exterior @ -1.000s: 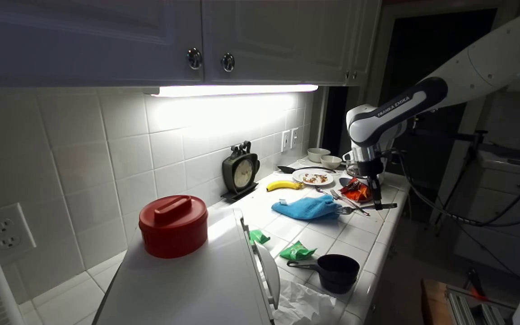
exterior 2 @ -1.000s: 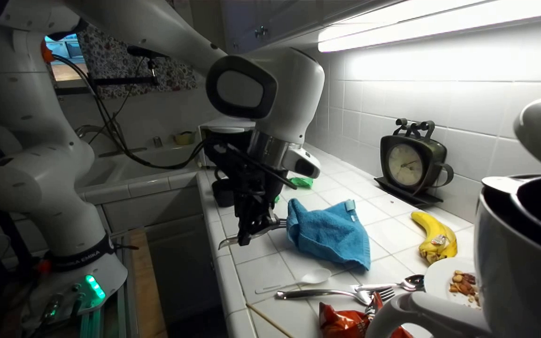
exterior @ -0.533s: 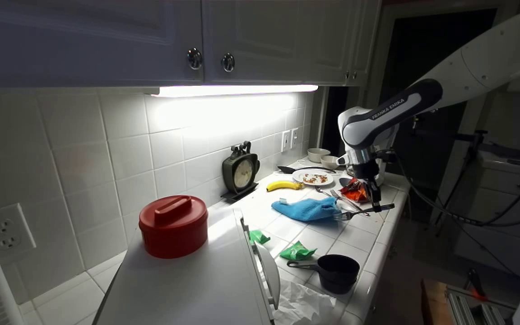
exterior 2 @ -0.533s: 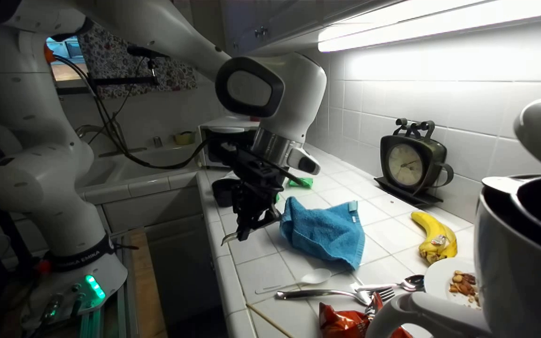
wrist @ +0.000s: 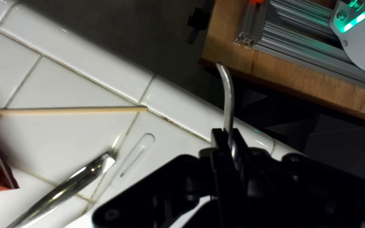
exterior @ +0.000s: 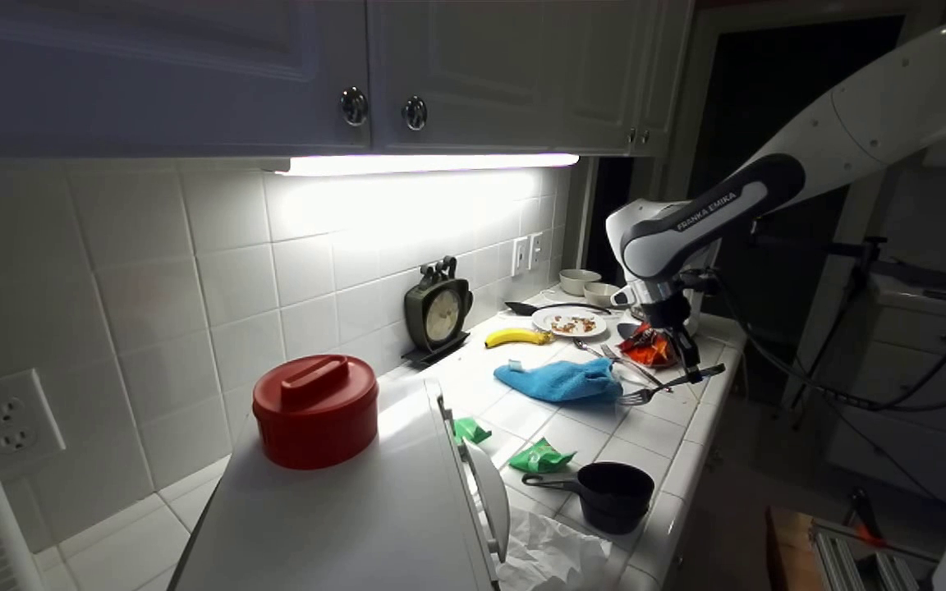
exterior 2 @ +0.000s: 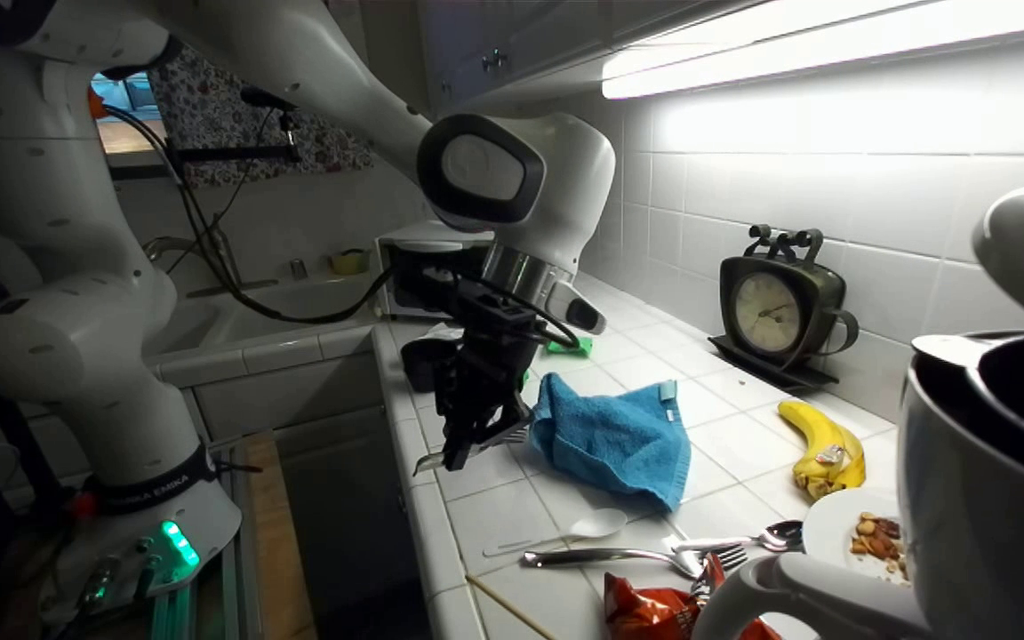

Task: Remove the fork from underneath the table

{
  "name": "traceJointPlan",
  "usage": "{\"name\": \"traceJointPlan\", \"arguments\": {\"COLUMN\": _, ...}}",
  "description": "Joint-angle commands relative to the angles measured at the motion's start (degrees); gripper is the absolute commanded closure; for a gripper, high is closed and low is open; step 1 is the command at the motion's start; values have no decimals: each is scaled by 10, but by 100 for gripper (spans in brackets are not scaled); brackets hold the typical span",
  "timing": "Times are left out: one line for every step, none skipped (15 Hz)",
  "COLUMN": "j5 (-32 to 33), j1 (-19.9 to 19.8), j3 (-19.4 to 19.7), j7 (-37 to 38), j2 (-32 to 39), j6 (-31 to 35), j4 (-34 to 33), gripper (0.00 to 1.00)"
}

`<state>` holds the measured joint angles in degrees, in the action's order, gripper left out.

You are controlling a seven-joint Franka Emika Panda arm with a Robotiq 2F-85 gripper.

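Fork (wrist: 229, 98) has shifted, pinched in the nearly closed tool (wrist: 228, 136).

A tube light (exterior: 432, 165) glows under panelled cabinets (exterior: 506, 74), whitening the tiled wall (exterior: 306, 275) — elsewhere dimness: a dark framed opening (exterior: 777, 82), a patterned curtain (exterior 2: 210, 111), shadowed floor (exterior: 740, 509).

Surface (wrist: 74, 83): tile, smooth, glossy; grout lines (wrist: 146, 89) matt. Fork (wrist: 228, 95): metal, smooth, soft shine. Utensil handle (wrist: 64, 190): metal, mirror-polished. Stick (wrist: 84, 110): plain wood, matt. Towel (exterior 2: 614, 440): cloth, rough nap, matt. Spoon (exterior 2: 596, 524): plastic by its look, smooth, handle see-through. Red wrapper (exterior 2: 652, 612): crinkled film, glossy. Crumpled sheet (exterior: 553, 552): paper, thin, matt. Round tub (exterior: 315, 410): looks like plastic, smooth, low sheen. Clock (exterior 2: 779, 307): looks like metal, dull. Bench (wrist: 312, 81): wood, grain visible, slight sheen. Slotted rail (wrist: 303, 47): metal, ribbed.
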<state>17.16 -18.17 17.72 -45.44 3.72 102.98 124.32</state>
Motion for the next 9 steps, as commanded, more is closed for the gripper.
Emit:
{"name": "traceJointPlan", "arguments": {"j5": 45, "j1": -1, "j3": 3, "j7": 68, "j2": -17, "j6": -8, "j4": 14, "gripper": 95}}
{"name": "traceJointPlan", "arguments": {"j5": 56, "j1": -2, "j3": 5, "j7": 90, "j2": -19, "j6": -6, "j4": 17, "gripper": 95}}
{"name": "traceJointPlan", "arguments": {"j5": 66, "j1": -4, "j3": 7, "j7": 124, "j2": -19, "j6": -3, "j4": 20, "gripper": 95}}
{"name": "traceJointPlan", "arguments": {"j5": 69, "j1": -6, "j3": 9, "j7": 147, "j2": -19, "j6": 0, "j4": 21, "gripper": 95}}
{"name": "traceJointPlan", "arguments": {"j5": 76, "j1": -7, "j3": 11, "j7": 181, "j2": -17, "j6": 2, "j4": 22, "gripper": 95}}
{"name": "traceJointPlan", "arguments": {"j5": 77, "j1": -9, "j3": 13, "j7": 214, "j2": -12, "j6": 4, "j4": 22, "gripper": 95}}
{"name": "traceJointPlan", "arguments": {"j5": 75, "j1": -10, "j3": 15, "j7": 233, "j2": -10, "j6": 3, "j4": 24, "gripper": 95}}
{"name": "traceJointPlan", "arguments": {"j5": 75, "j1": -12, "j3": 18, "j7": 262, "j2": -8, "j6": 5, "j4": 26, "gripper": 95}}
{"name": "traceJointPlan", "arguments": {"j5": 75, "j1": -15, "j3": 21, "j7": 286, "j2": -8, "j6": 8, "j4": 28, "gripper": 95}}
